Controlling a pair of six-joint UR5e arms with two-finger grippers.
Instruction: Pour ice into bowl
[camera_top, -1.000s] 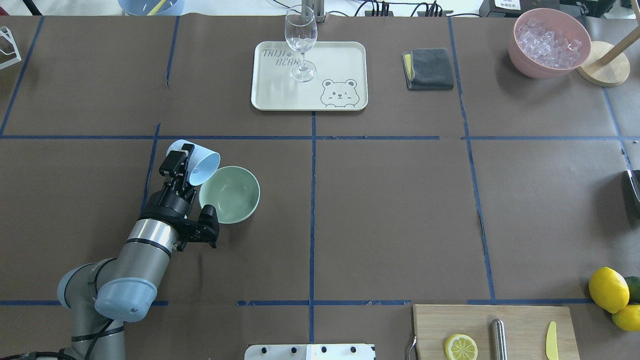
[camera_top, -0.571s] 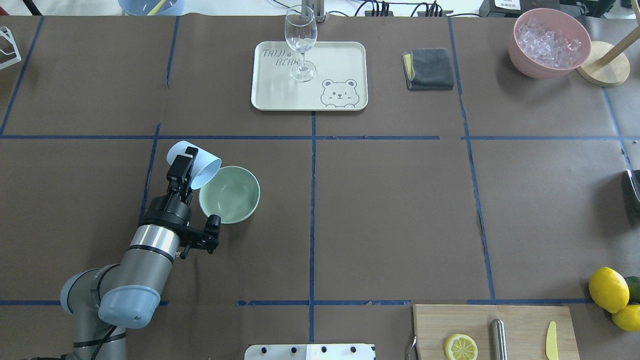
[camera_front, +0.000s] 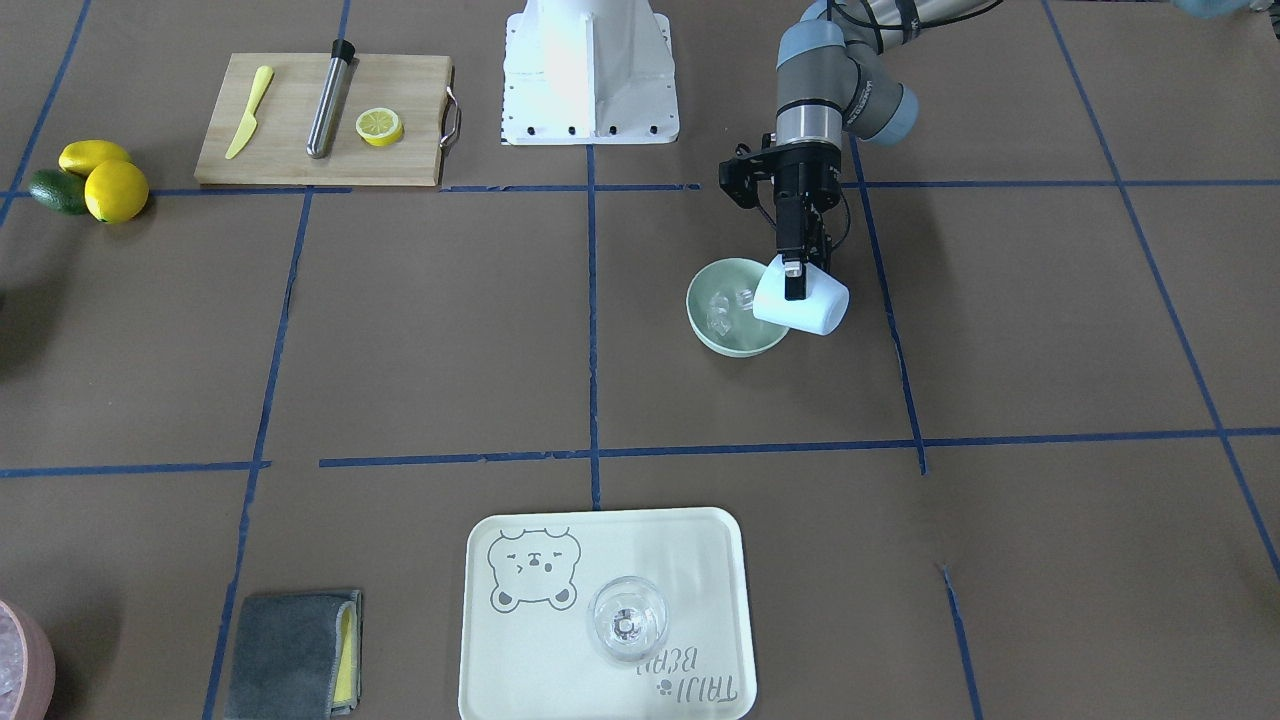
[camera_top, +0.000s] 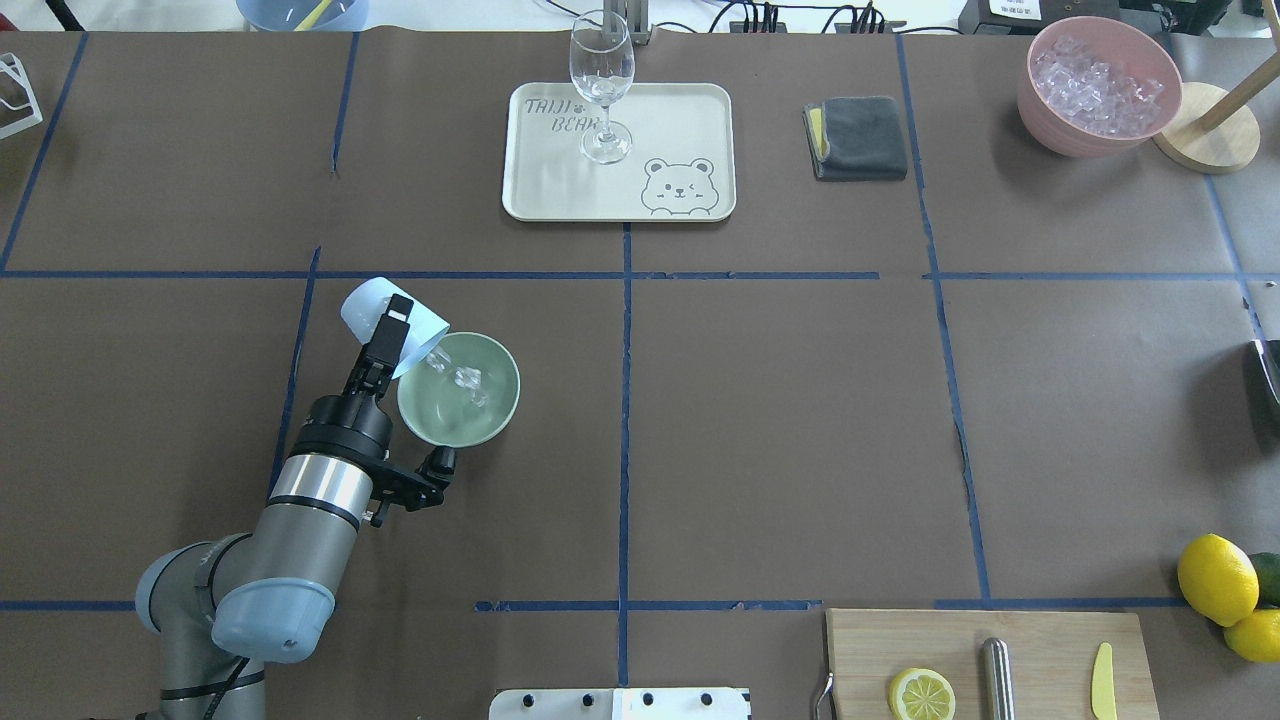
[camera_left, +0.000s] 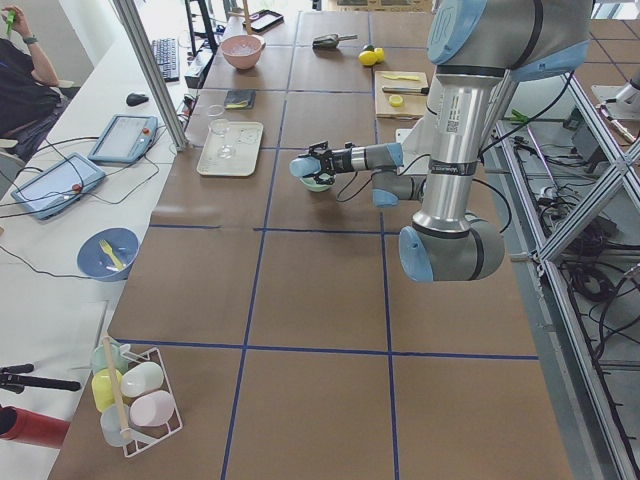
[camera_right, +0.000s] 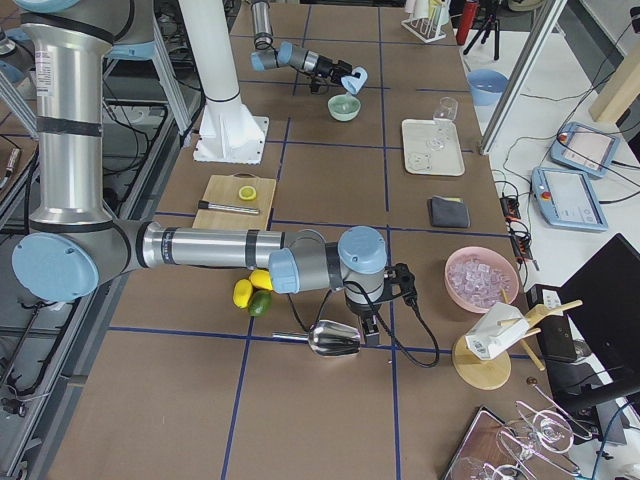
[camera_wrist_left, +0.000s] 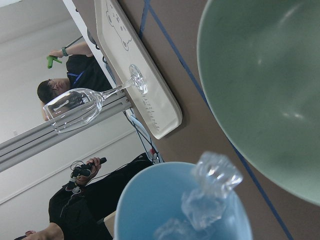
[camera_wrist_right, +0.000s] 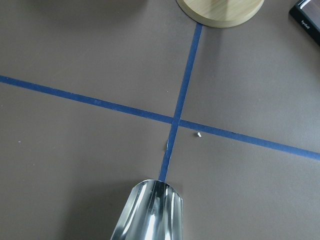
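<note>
**As the cup tips further, ice starts landing in the bowl**

Whereas the bowl (camera_top: 492, 412) shows bare a second ago, and again at a little over half a second ago, it now holds several cubes of ice (camera_top: 468, 378). In the overhead view they are strung out from the cup's mouth to about the bowl's middle. The cup (camera_top: 365, 298) hangs over the bowl's rim at 10 o'clock. It is rolled further over than before, with its mouth aimed down toward 4 o'clock. The left gripper (camera_top: 397, 322) is clamped on the cup's wall, and the wrist has turned along with the cup. The bowl has not shifted from its spot, toward 9 o'clock from the tabletop's middle.

So the pour is properly under way, but I judge it unfinished. The left wrist view shows a few cubes not yet out of the cup, one of them right at the lip. The tilt probably needs holding, or deepening a little, until these slide out. The cup's mouth sits close over the rim, so a cube bouncing out looks the only likely loss.

The right gripper (camera_right: 366, 322) is well away, by a metal scoop (camera_wrist_right: 150, 212). Whether it is open or closed cannot be told.
</note>
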